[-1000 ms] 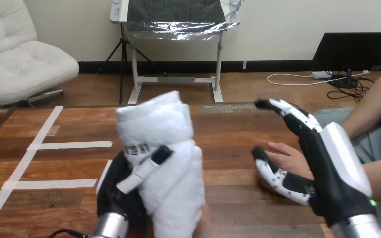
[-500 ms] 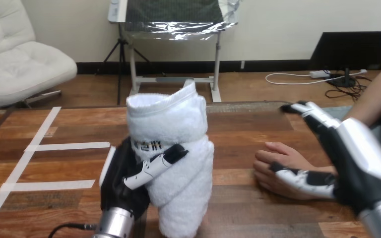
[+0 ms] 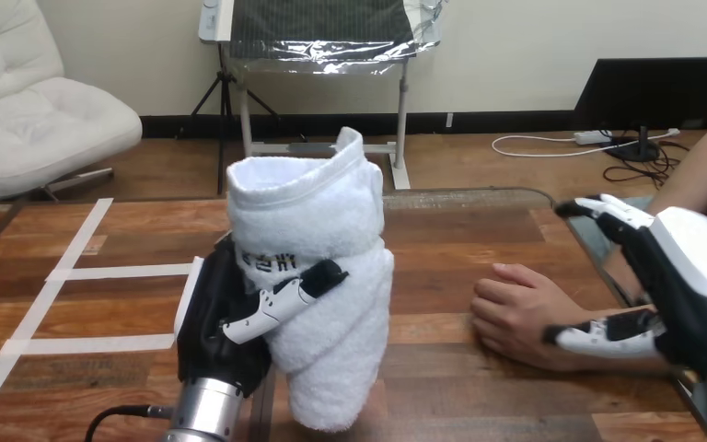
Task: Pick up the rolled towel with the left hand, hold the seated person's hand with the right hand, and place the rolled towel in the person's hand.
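held: rolled towel (image 3: 318, 276) stood upright in the left hand (image 3: 226, 327), fingers (image 3: 281, 302) curled round its middle | relation: the person's hand (image 3: 515, 313) lay palm down on the table (image 3: 442, 235), apart to the towel's right | right hand (image 3: 700, 276): nearer, just beside it, fingers spread wide, holding nothing, contact unclear

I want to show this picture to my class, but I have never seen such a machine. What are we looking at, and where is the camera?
The camera sits on a humanoid robot's head and looks down over a wooden table. The black-and-white machine parts are the robot's own hands. Its left hand has its fingers curled round a rolled white towel, held roughly upright. Its right hand is open next to a seated person's hand, which rests on the table. The robot's fingers are not closed round it. White tape strips mark the wood.
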Controlling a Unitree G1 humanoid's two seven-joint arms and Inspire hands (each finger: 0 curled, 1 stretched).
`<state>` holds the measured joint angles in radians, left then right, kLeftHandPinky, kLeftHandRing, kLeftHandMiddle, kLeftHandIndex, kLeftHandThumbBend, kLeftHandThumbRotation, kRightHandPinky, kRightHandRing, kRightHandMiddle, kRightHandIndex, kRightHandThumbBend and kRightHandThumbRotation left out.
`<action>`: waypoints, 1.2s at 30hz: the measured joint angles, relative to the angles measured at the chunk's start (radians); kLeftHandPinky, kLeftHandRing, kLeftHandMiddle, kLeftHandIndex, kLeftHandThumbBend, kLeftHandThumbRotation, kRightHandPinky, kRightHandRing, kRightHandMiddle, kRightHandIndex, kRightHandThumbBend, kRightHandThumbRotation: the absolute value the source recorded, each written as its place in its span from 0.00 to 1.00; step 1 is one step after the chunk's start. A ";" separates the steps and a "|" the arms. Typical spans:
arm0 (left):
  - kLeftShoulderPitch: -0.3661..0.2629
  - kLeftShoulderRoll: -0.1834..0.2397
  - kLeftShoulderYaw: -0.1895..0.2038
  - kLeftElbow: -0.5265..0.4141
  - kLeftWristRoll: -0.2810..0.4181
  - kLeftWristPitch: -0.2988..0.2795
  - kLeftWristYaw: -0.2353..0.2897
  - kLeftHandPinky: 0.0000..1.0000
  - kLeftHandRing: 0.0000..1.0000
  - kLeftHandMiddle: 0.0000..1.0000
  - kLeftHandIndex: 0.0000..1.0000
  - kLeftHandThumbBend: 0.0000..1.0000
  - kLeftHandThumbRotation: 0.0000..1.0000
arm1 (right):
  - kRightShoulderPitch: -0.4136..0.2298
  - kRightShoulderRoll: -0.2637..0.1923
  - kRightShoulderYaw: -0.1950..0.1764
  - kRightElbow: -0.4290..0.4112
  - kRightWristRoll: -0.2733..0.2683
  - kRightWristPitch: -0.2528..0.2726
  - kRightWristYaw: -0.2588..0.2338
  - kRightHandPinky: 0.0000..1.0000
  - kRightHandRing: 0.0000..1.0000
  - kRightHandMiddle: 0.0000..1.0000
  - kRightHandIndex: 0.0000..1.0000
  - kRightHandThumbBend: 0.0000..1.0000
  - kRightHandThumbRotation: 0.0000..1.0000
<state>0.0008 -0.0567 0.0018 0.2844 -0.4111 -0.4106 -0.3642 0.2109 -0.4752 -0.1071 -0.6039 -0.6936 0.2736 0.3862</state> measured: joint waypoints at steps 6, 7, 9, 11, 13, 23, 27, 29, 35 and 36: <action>0.000 0.000 -0.001 0.000 0.006 -0.008 0.001 0.38 0.41 0.45 0.49 0.89 0.09 | -0.031 -0.055 -0.006 0.036 -0.025 0.029 0.039 0.87 0.92 0.91 0.84 0.86 0.00; 0.000 0.000 -0.001 0.000 0.008 -0.008 0.001 0.38 0.41 0.45 0.49 0.89 0.09 | -0.036 -0.065 -0.007 0.043 -0.032 0.037 0.046 0.87 0.91 0.91 0.84 0.86 0.00; 0.000 0.000 -0.001 0.000 0.009 -0.008 0.001 0.38 0.41 0.45 0.49 0.89 0.08 | -0.043 -0.080 -0.007 0.053 -0.044 0.048 0.059 0.87 0.91 0.91 0.84 0.86 0.00; 0.000 0.000 -0.002 0.000 0.009 -0.008 0.001 0.38 0.41 0.45 0.49 0.90 0.08 | -0.051 -0.095 -0.007 0.065 -0.057 0.059 0.076 0.87 0.91 0.91 0.84 0.86 0.00; 0.000 0.000 -0.002 0.000 0.009 -0.008 0.001 0.37 0.41 0.45 0.49 0.90 0.08 | -0.059 -0.110 -0.007 0.078 -0.064 0.069 0.092 0.87 0.92 0.91 0.84 0.86 0.00; 0.000 0.000 -0.005 0.004 0.009 -0.011 0.000 0.37 0.41 0.45 0.49 0.90 0.09 | -0.088 -0.190 -0.007 0.149 -0.087 0.093 0.170 0.86 0.92 0.91 0.85 0.85 0.00; 0.000 0.000 -0.005 0.004 0.008 -0.011 -0.003 0.37 0.41 0.45 0.49 0.90 0.09 | -0.108 -0.212 -0.006 0.179 -0.096 0.111 0.208 0.87 0.92 0.91 0.86 0.84 0.00; 0.000 0.000 -0.005 0.004 0.007 -0.011 -0.004 0.37 0.41 0.45 0.49 0.90 0.09 | -0.124 -0.225 -0.001 0.199 -0.103 0.120 0.231 0.87 0.93 0.92 0.87 0.83 0.00; 0.000 0.000 -0.005 0.004 0.002 -0.012 -0.004 0.37 0.41 0.45 0.49 0.91 0.09 | -0.178 -0.275 0.036 0.265 -0.124 0.133 0.299 0.87 0.93 0.92 0.87 0.83 0.00; 0.000 0.000 -0.005 0.004 0.000 -0.012 -0.004 0.37 0.41 0.45 0.49 0.91 0.09 | -0.188 -0.280 0.042 0.273 -0.126 0.133 0.307 0.87 0.93 0.92 0.88 0.83 0.00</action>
<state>0.0011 -0.0571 -0.0030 0.2888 -0.4114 -0.4221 -0.3685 0.0228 -0.7550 -0.0655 -0.3310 -0.8195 0.4069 0.6930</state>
